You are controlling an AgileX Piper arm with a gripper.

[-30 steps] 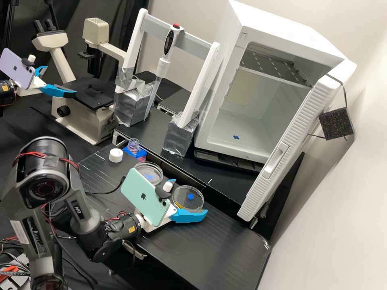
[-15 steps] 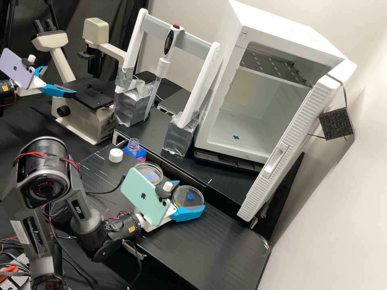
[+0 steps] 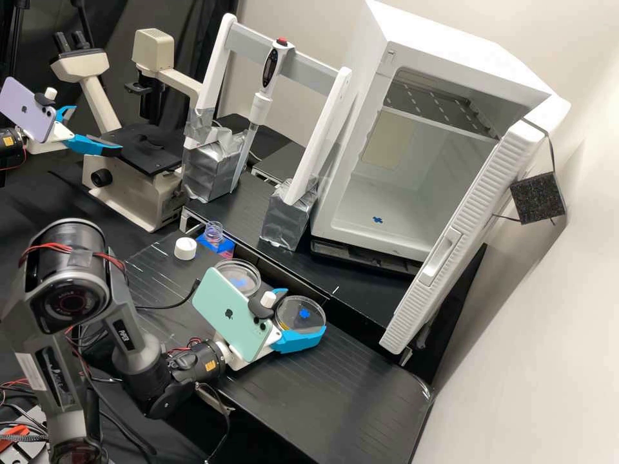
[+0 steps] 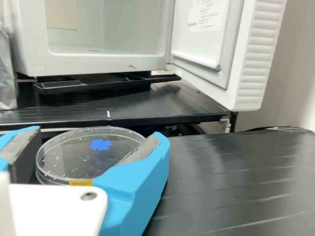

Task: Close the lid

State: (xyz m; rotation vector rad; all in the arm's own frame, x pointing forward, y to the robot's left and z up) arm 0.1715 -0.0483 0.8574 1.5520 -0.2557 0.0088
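We reckon we're picking up the lid (image 4: 74, 155); gripper (image 4: 98, 135) fingers are clamped round it, so next, lift and carry it left over the dish.

Right of gripper (image 3: 305, 314): bench (image 3: 329, 390), room to pass. Lid (image 4: 81, 155) between fingers (image 4: 140, 179). Left: dish (image 3: 238, 278). Ahead: shelf (image 4: 152, 105), cabinet (image 4: 108, 62); door (image 4: 253, 64) ahead-right.

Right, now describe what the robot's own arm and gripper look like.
The dark grey arm has rounded black joints, with thin red and black cables along it and a small yellow label near its wrist. The white gripper has two bright blue, tapered fingers with dark grey inner pads. A mint-green phone with a black clip is mounted on it.
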